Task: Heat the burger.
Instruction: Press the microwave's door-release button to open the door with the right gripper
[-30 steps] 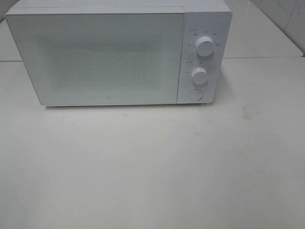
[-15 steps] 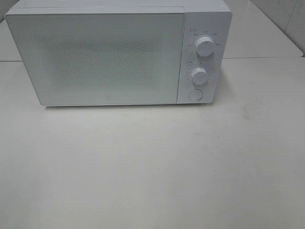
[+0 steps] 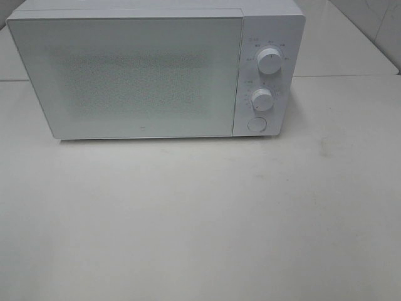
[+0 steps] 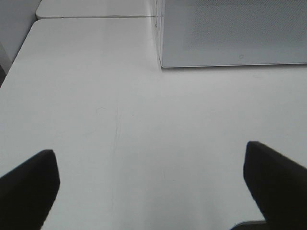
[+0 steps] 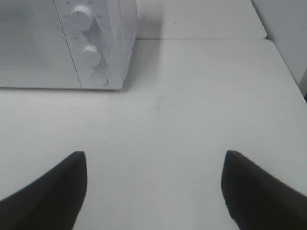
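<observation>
Left pincer [image 4: 148, 153] and right pincer [image 5: 154, 155] gape wide, empty, above the worktop [image 3: 200, 219]. Where the burger lies cannot be told

Matte black left fingers [image 4: 29, 189], broad with blunt slanted tips, right fingers [image 5: 261, 191] equally dark, wedge-shaped, smooth plain faces

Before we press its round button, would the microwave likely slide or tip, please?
Probably not tip: the microwave is wide, low and boxy. It may slide slightly, since the table looks smooth. The button sits low, so little leverage.
</observation>
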Controlling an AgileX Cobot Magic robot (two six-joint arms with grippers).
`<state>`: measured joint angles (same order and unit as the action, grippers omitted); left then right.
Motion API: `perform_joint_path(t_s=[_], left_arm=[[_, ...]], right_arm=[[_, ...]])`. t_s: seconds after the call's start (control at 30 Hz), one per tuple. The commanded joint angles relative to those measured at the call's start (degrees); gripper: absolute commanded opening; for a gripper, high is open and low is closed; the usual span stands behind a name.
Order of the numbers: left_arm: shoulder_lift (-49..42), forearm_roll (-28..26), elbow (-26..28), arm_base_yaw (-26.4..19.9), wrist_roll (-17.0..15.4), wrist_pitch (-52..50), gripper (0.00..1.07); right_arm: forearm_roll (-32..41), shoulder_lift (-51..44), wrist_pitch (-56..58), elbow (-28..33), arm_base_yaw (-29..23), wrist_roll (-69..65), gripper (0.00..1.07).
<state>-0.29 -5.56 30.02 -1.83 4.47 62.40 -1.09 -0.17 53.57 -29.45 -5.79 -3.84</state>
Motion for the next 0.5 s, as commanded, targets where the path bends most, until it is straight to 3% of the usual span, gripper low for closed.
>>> perform_joint_path(t_s=[0.03, 0.27, 0.5], left_arm=[[-0.74, 0.06, -0.11, -0.11, -0.17, -0.97, 0.99], [-0.74, 0.06, -0.11, -0.11, -0.17, -0.97, 0.99], [-0.74, 0.06, -0.11, -0.11, -0.17, -0.97, 0.99]], right_arm=[[0.06, 3.78, -6.88, -0.4, 0.4, 0.46, 0.75], [-0.17, 13.64, -20.4, -0.4, 0.23, 0.52, 0.74], [-0.17, 20.28, -25.95, -0.4, 0.23, 0.52, 0.74]])
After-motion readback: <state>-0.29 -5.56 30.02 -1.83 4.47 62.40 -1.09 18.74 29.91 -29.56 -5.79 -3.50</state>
